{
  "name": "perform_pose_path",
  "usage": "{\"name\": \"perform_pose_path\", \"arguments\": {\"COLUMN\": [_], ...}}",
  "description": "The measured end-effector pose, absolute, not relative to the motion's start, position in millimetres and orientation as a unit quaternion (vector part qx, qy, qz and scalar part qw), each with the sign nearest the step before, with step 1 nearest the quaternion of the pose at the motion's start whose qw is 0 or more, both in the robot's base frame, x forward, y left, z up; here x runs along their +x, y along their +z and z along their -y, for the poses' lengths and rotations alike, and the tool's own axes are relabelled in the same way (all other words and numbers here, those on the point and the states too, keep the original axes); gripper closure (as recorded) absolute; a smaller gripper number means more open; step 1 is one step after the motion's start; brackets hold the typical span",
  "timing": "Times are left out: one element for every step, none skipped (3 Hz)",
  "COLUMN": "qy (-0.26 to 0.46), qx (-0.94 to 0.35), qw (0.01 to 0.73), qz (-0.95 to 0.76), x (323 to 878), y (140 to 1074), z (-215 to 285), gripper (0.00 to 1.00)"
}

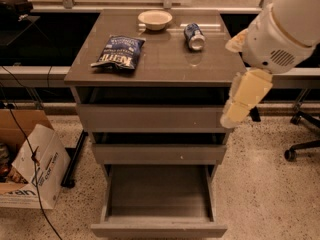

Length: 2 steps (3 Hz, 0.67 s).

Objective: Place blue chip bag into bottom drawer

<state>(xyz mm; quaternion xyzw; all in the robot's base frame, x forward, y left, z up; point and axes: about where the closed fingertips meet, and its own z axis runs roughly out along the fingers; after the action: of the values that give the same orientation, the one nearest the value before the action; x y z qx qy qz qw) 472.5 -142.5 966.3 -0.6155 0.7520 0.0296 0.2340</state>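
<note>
The blue chip bag [120,52] lies flat on the left part of the cabinet top [165,66]. The bottom drawer [159,229] is pulled out toward me and nothing shows inside it. The two drawers above it are slightly pulled out. My gripper [236,113] hangs at the end of the white arm at the cabinet's right edge. It is higher than the cabinet top, well right of the bag and above the open drawer. It holds nothing that I can see.
A white bowl [155,19] and a blue-and-silver can [194,36] lying on its side sit at the back of the cabinet top. A cardboard box [31,169] with a cable stands on the floor at left. An office chair base [304,149] is at right.
</note>
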Motion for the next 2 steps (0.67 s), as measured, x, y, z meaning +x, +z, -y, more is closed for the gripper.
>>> {"name": "perform_pose_path", "arguments": {"qy": [0.076,0.081], "qx": [-0.617,-0.617], "qw": [0.241,0.24], "qz": [-0.745,-0.745], "x": [493.9,497.1], "y": [954.6,951.1], "z": [120.1,118.9], "gripper": [0.0,0.0]}}
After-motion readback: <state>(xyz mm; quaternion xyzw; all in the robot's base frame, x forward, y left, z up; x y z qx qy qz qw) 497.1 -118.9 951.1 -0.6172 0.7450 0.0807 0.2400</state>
